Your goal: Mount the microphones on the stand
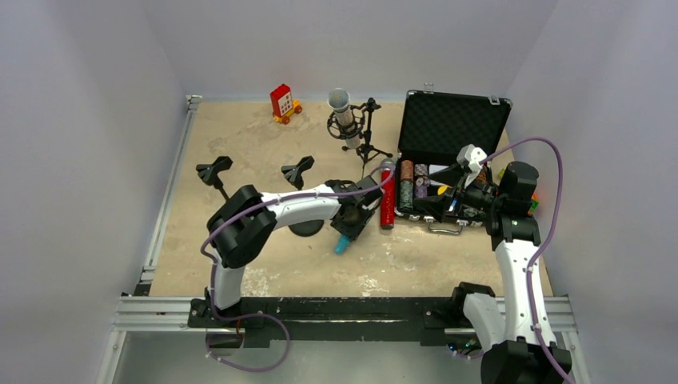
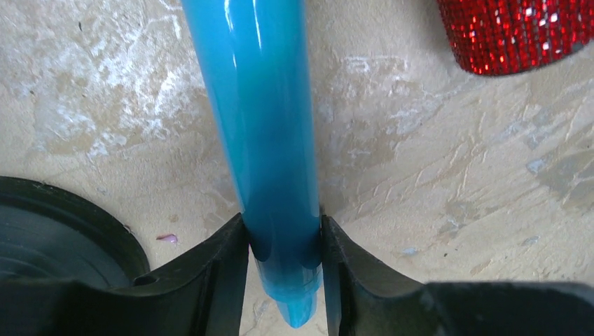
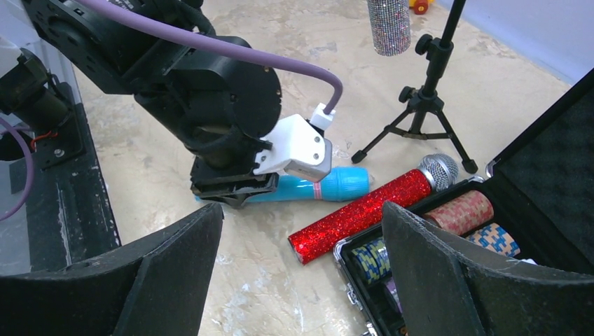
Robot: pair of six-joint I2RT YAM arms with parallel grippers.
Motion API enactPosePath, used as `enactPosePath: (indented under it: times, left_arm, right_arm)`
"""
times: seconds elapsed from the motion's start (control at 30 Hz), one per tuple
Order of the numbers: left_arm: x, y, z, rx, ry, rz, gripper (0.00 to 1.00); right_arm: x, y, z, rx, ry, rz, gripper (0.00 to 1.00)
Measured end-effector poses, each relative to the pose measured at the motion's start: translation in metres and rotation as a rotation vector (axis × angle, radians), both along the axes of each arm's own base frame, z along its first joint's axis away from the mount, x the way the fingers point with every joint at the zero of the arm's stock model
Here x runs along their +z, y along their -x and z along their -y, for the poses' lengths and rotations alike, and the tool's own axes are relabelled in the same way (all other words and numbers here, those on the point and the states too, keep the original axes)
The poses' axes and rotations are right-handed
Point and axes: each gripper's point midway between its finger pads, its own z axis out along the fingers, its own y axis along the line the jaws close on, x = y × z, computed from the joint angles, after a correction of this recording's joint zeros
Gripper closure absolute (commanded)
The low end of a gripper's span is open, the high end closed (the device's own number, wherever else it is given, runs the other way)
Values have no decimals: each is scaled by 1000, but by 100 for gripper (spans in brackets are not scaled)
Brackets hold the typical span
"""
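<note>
The light blue microphone (image 2: 263, 140) lies low over the table, and my left gripper (image 2: 285, 259) is shut on its tail end; it also shows in the top view (image 1: 342, 246) and the right wrist view (image 3: 340, 185). The red-glitter microphone (image 1: 388, 204) lies on the table beside it, against the case (image 3: 364, 213). The silver-glitter microphone (image 1: 340, 112) sits in the clip of a small tripod stand (image 1: 366, 148). My right gripper (image 3: 301, 273) is open and empty, above the case's front left corner (image 1: 448, 198).
An open black case (image 1: 456, 120) with poker chips stands at the right. Two empty stand clips (image 1: 214, 171) (image 1: 298, 170) rise at the left, with a black round base (image 2: 49, 231) beside the left gripper. A red toy (image 1: 282, 102) sits at the back.
</note>
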Motion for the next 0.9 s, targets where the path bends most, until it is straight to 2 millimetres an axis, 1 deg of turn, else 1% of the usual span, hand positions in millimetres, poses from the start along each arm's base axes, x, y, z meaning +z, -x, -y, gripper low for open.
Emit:
enactPosePath:
  times: [0.07, 0.13, 0.23, 0.3, 0.33, 0.4, 0.43, 0.5, 0.57, 0.63, 0.7, 0.9]
  left_arm:
    - [1, 4, -3, -3, 17, 2, 100]
    - [7, 14, -10, -10, 45, -4, 100]
    - [30, 27, -15, -27, 128, 3, 100]
    - [57, 33, -14, -35, 220, 34, 100]
    - [69, 33, -13, -36, 258, 54, 100]
    - [101, 32, -11, -33, 358, 112, 100]
    - [112, 31, -9, -35, 396, 132, 100]
    - [140, 33, 3, -61, 512, 161, 100]
    - [163, 36, 16, -94, 607, 186, 100]
    - [174, 38, 24, -115, 656, 198, 100]
    - [181, 37, 28, -120, 681, 208, 100]
    - [189, 29, 32, -63, 719, 228, 100]
  right_arm:
    - [0, 0, 0, 3, -1, 0, 13]
    - [1, 1, -1, 10, -4, 1, 13]
    - [2, 4, -3, 27, -11, 2, 13]
    - [2, 6, -4, 39, -15, 2, 13]
    - [3, 7, -5, 49, -19, 3, 14]
    - [4, 10, -7, 71, -26, 5, 14]
    - [4, 11, -8, 79, -29, 2, 14]
    - [3, 14, -10, 100, -39, -7, 15]
    - [1, 16, -12, 122, -53, -28, 15]
    - [0, 17, -13, 139, -67, -47, 15]
    - [0, 19, -15, 157, -84, -65, 15]
    - [8, 25, -22, 214, -159, -148, 17]
